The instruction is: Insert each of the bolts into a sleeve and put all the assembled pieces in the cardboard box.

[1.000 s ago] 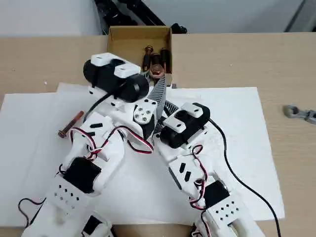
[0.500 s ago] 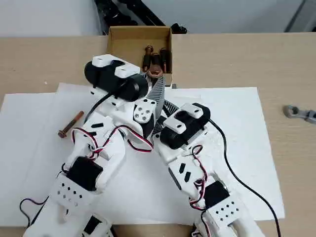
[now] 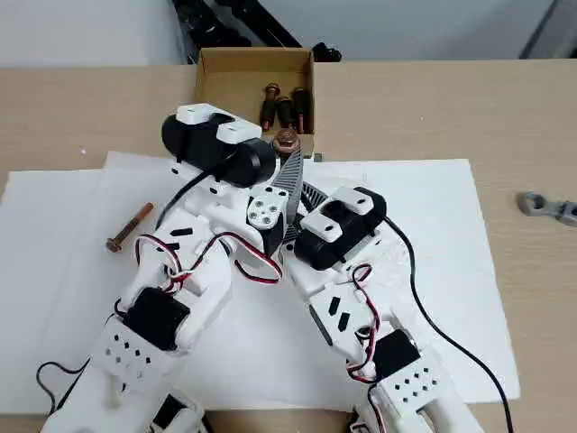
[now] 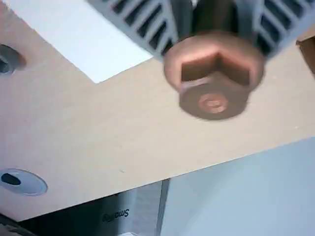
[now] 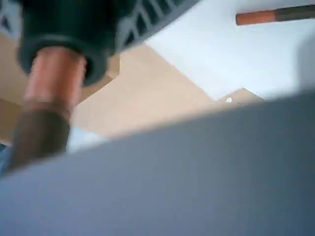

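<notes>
High view: my left tool (image 3: 287, 152) is pinched on a bolt (image 3: 286, 138) just behind its hex head, and that head sits at the front wall of the cardboard box (image 3: 230, 90), just outside it. A second ago the head hung over that wall. It has since drawn back a touch toward the arms as the left wrist swung slightly. I read that as the piece not being released yet, so it needs drawing back toward the arms, into a sleeve, before I let go. Three assembled pieces (image 3: 287, 106) already lie in the box. A loose bolt (image 3: 129, 226) rests on the white paper (image 3: 433, 271), well apart from everything, and has not moved. My right tool (image 3: 308, 193) is tucked under the left wrist, and I cannot tell whether it is spread or closed.

Left wrist view: the hex head is close up over the table (image 4: 98, 132), and the ribbed fingers (image 4: 275, 24) press in on either side of something dark behind it.

Right wrist view: a black sleeve (image 5: 64, 34) has the copper tip just at its mouth, so I judge this bolt is not yet seated. Seating and the drop remain for it, then the loose bolt.
</notes>
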`<state>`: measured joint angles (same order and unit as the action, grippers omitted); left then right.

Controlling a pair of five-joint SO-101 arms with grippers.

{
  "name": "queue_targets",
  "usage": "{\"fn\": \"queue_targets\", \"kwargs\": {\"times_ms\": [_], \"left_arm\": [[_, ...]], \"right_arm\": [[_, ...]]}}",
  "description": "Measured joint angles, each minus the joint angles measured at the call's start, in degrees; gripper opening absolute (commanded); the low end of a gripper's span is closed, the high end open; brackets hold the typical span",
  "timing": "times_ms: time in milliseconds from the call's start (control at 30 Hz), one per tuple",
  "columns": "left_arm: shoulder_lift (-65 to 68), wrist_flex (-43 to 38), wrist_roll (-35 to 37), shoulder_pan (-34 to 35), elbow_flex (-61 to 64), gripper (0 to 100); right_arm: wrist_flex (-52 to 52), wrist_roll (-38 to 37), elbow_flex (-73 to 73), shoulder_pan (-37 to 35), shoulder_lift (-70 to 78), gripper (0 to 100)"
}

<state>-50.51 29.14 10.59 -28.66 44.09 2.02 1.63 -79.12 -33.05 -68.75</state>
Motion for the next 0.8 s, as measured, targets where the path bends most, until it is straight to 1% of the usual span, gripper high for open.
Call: {"fn": "queue_targets", "kwargs": {"times_ms": [167,233,400,500,567,800], "left_arm": [[0.0,0.3,0.1,0.8,0.0,1],[0.0,0.8,0.2,0.9,0.0,3],[0.0,9.5,0.6,0.8,-0.9,9],[0.1,13.8,0.8,0.7,-1.8,11],[0.1,15.3,0.6,0.7,-2.6,12],[0.0,16.8,0.6,0.7,-3.0,17]], "right_arm": [[0.0,0.0,0.0,0.0,0.0,0.4],[-0.1,0.0,0.0,0.0,0.0,0.4],[-0.1,0.0,0.0,0.0,0.0,0.4],[0.0,0.0,0.0,-0.2,0.0,0.4],[0.0,0.0,0.0,-0.3,0.0,0.4],[-0.1,0.0,0.0,-0.2,0.0,0.4]]}}
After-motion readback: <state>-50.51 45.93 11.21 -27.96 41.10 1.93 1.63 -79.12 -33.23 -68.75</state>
